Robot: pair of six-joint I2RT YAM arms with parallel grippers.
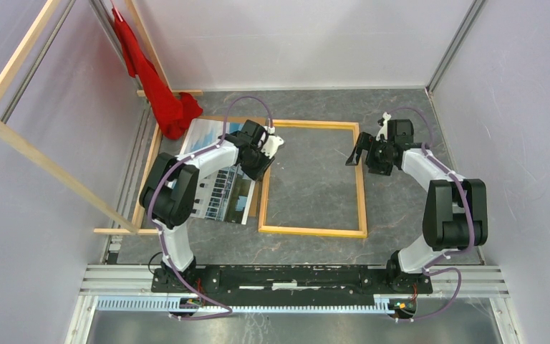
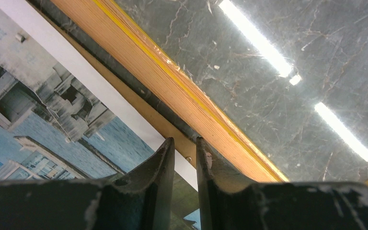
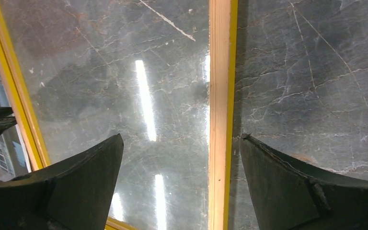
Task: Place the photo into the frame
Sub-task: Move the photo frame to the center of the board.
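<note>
The frame (image 1: 312,231) lies flat mid-table, light wood back up, with yellow showing along its edges. The photo (image 1: 218,193), a building against blue sky, lies face up to its left on a brown backing board. My left gripper (image 1: 260,170) hangs low over the photo's right edge beside the frame's left bar. In the left wrist view the gripper (image 2: 185,143) is nearly shut, with only a narrow slit and nothing held; photo (image 2: 52,110) and frame bar (image 2: 172,81) lie below. My right gripper (image 1: 358,152) is open and empty, straddling the frame's right bar (image 3: 219,96) from above.
A clear sheet (image 3: 124,72) lies inside the frame and reflects the ceiling lights. The brown board (image 2: 139,103) sticks out past the photo's edge. A red cloth (image 1: 161,86) hangs at the back left on a wooden rack (image 1: 29,143). Grey walls enclose the table.
</note>
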